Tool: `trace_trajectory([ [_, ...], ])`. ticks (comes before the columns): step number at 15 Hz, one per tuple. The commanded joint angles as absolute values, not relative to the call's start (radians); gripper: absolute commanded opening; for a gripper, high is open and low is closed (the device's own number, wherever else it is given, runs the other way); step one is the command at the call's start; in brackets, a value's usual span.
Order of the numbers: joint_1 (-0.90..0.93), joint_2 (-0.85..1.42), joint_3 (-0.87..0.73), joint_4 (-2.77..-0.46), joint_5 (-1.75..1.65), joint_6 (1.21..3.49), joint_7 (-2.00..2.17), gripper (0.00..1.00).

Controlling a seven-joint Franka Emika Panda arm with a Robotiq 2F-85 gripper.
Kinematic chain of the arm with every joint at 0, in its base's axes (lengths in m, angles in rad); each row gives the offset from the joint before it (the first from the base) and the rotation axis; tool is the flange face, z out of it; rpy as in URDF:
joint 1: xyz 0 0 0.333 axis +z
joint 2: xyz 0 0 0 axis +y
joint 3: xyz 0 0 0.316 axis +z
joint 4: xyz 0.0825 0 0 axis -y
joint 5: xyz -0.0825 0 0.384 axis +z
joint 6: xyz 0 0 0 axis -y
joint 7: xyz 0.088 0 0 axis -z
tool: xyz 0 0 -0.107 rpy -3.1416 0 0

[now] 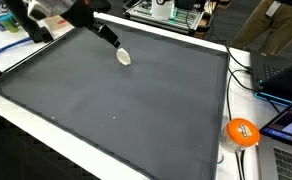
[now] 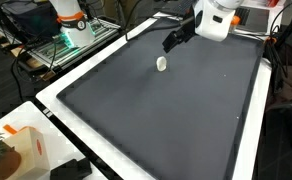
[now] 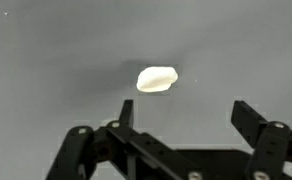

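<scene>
White, the small lump [image 3: 156, 79] is lying untouched at centre frame on the grey mat [image 3: 46, 50]; your gripper [image 3: 183, 112] is hovering wide open, gripping nothing yet.

A white lump [image 1: 124, 57] lies near the dark mat's [image 1: 136, 115] far edge, the gripper [image 1: 113, 42] just beside it; an orange-lidded jar [image 1: 243, 132] sits off the mat.

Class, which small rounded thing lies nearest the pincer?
The white lump on the dark mat, right by the pincer; the orange-lidded jar sits far off, beyond the mat's edge.
</scene>
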State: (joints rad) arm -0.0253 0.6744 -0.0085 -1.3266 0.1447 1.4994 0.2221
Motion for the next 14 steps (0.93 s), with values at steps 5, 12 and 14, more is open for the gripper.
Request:
trace_trajectory([
  [5, -0.002, 0.538, -0.017, -1.505, 0.13, 1.497, 0.215, 1.0],
  [12, 0.003, 0.476, -0.03, -1.653, 0.124, 1.682, 0.246, 1.0],
  [14, -0.002, 0.449, -0.035, -1.723, 0.129, 1.758, 0.246, 1.0],
])
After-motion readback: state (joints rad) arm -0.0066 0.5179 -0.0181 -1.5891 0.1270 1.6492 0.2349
